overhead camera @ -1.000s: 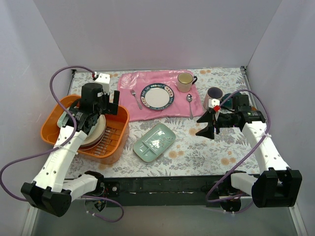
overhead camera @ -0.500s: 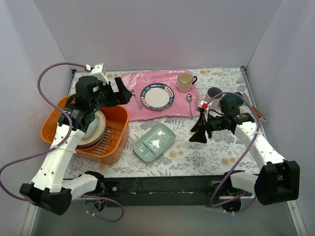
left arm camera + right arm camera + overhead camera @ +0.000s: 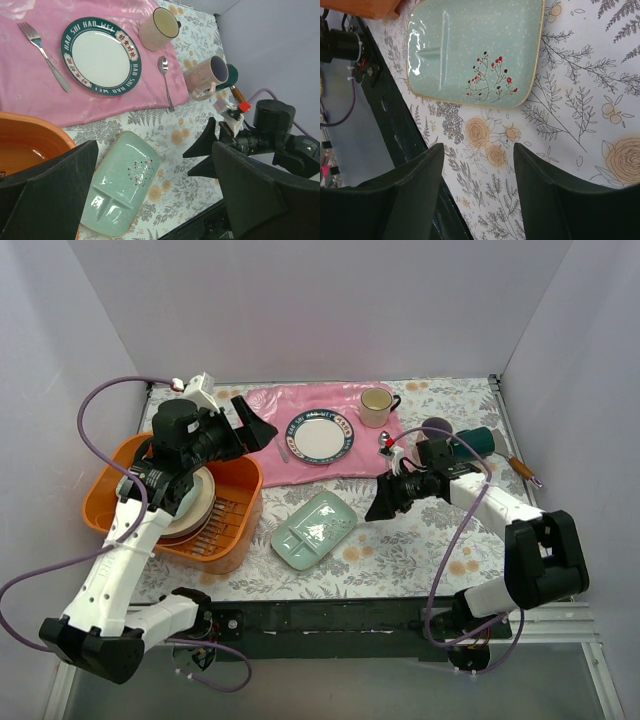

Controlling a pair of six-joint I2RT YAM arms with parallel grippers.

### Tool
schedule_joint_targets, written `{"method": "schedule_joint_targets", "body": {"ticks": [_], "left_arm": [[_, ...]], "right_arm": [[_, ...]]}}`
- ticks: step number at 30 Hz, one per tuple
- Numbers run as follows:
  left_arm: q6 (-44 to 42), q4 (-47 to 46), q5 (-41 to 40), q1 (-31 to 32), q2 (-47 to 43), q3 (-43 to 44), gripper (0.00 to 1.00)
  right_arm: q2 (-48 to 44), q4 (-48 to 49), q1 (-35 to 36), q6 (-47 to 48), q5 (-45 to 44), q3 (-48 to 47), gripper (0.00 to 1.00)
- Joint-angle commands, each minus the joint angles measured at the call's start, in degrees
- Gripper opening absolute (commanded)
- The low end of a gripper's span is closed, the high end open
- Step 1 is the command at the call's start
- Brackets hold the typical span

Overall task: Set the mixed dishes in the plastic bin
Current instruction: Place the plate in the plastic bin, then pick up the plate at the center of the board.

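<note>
The orange plastic bin (image 3: 238, 512) stands at the left and holds a stack of round plates (image 3: 196, 506), partly hidden by my left arm. The pale green divided tray (image 3: 314, 528) lies on the table right of the bin; it also shows in the left wrist view (image 3: 122, 185) and the right wrist view (image 3: 475, 50). The pink mug (image 3: 435, 430) and the dark green mug (image 3: 480, 438) sit at the right. My left gripper (image 3: 262, 425) is open and empty above the bin's far right corner. My right gripper (image 3: 382, 508) is closing and empty, just right of the tray.
A pink cloth mat (image 3: 300, 465) at the back holds a white plate with a blue rim (image 3: 320, 435), a cream-yellow mug (image 3: 376, 406), a fork (image 3: 277, 440) and a spoon (image 3: 384, 445). The table's black front edge (image 3: 395, 125) is near the tray.
My left gripper has risen a little higher above the bin and swung right towards the mat. My right gripper has moved left from beside the mugs towards the green tray.
</note>
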State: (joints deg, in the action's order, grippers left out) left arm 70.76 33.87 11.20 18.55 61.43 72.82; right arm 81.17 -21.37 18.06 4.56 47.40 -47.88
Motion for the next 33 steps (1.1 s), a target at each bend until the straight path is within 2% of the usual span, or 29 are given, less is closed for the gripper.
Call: {"method": "schedule_joint_targets", "body": {"ticks": [1, 6, 11, 18, 23, 26, 29, 30, 33], "left_arm": [[1.04, -1.79, 0.58, 0.09, -4.65, -1.27, 0.98], [2.27, -3.54, 0.84, 0.09, -7.46, -3.12, 0.98], [1.84, -4.51, 1.45, 0.0, -9.57, -3.47, 0.98], [0.7, -6.18, 4.35, 0.09, -10.98, -3.91, 0.98], [-0.01, -7.41, 7.33, 0.09, -12.03, -4.87, 0.98], [-0.27, -7.94, 9.35, 0.09, -12.39, -5.14, 0.98], [-1.23, -8.47, 11.55, 0.09, -12.47, -5.23, 0.98], [-1.5, -8.38, 13.04, 0.09, -12.39, -5.32, 0.98], [-1.68, -8.64, 16.12, 0.09, -11.95, -5.67, 0.98]], "right_arm": [[4.25, 3.96, 2.41, -7.28, -3.27, -5.38, 0.65], [13.66, 0.71, 4.43, -7.98, -4.59, -11.18, 0.6], [20.15, -1.22, 5.05, -7.37, -6.09, -15.4, 0.59], [25.27, -2.37, 7.68, -6.05, -6.35, -17.77, 0.57], [28.43, -2.63, 8.48, -5.88, -5.47, -19.35, 0.5], [29.93, -3.06, 8.39, -5.79, -4.86, -20.41, 0.41], [30.37, -3.33, 8.48, -5.44, -4.16, -21.03, 0.23], [30.28, -3.42, 8.3, -5.35, -4.07, -21.12, 0.12], [29.23, -3.33, 7.95, -5.17, -3.72, -20.85, 0.01]]}}
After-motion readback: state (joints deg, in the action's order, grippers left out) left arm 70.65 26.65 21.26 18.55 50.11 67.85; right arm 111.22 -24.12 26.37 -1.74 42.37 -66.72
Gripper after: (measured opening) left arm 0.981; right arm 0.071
